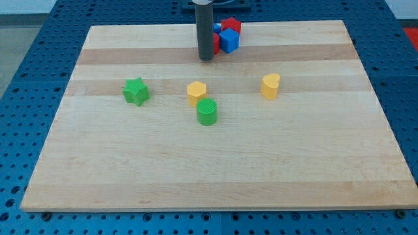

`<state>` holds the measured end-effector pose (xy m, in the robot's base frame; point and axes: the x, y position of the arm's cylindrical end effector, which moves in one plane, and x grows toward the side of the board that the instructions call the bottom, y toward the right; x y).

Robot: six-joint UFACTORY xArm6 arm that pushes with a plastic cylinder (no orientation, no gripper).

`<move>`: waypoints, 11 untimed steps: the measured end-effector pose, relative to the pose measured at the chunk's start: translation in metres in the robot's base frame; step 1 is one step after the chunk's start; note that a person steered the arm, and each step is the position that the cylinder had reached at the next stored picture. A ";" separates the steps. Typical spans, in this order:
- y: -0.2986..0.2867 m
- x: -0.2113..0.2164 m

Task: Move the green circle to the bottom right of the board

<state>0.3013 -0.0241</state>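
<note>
Sitting near the middle of the tabletop [130,170], the green circle [208,112] touches the yellow hexagon block [196,92] just above-left, well apart from the bottom right corner it must reach. My tip [206,58] rests above it toward the view's top, beside the red and blue blocks [226,36], apparently placed to push downward. There is no gripper to report.

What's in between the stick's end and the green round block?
In the camera view, the yellow hexagon block sits between my tip and the green circle, touching the circle's upper-left edge.
</note>
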 end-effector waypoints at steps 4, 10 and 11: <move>-0.039 0.053; 0.017 0.191; 0.042 0.207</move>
